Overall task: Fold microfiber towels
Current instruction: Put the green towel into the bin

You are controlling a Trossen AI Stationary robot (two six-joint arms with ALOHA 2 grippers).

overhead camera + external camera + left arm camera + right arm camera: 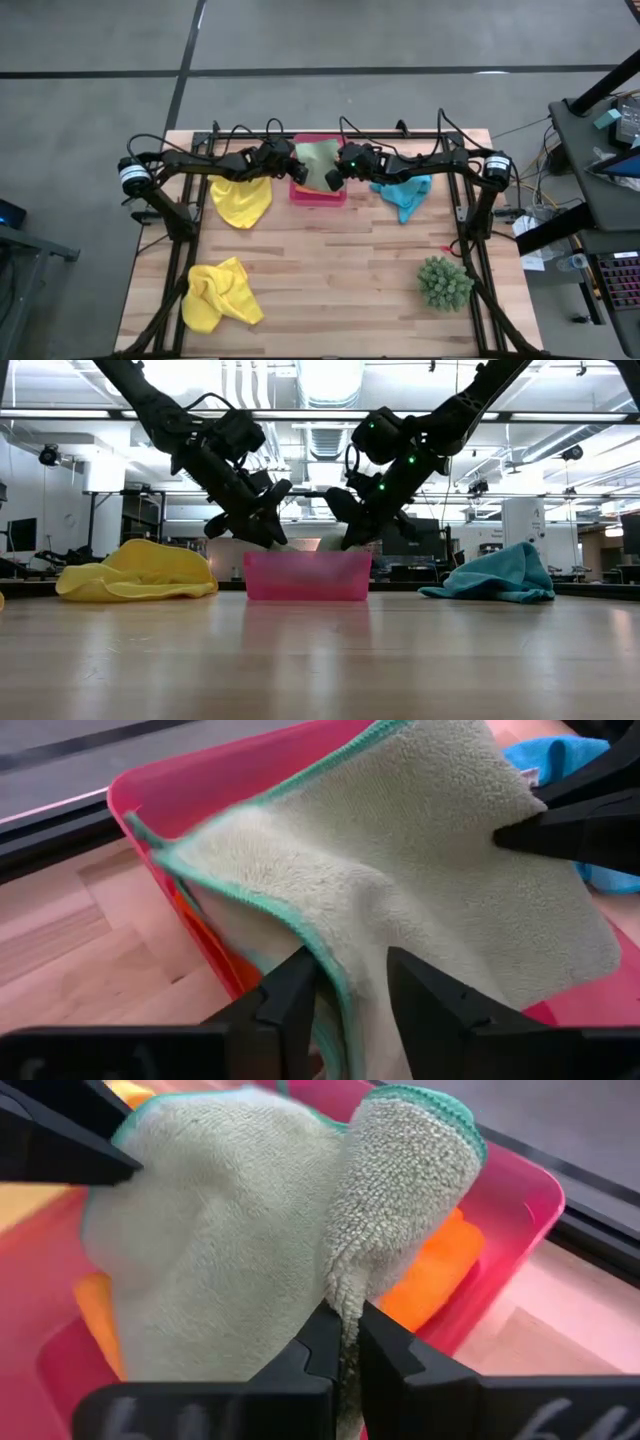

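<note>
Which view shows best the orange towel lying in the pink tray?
The right wrist view: the orange towel shows under the light green towel inside the pink tray. The left wrist view gives only an orange sliver at the tray wall. In the high view the green towel covers it; in the low view the tray wall hides it.

No text, label, brand, number or sign can be read in any of the views. The towels, the tray, the arms and the counter carry no legible marking, and anything in the room behind is too small or blurred to make out.
</note>
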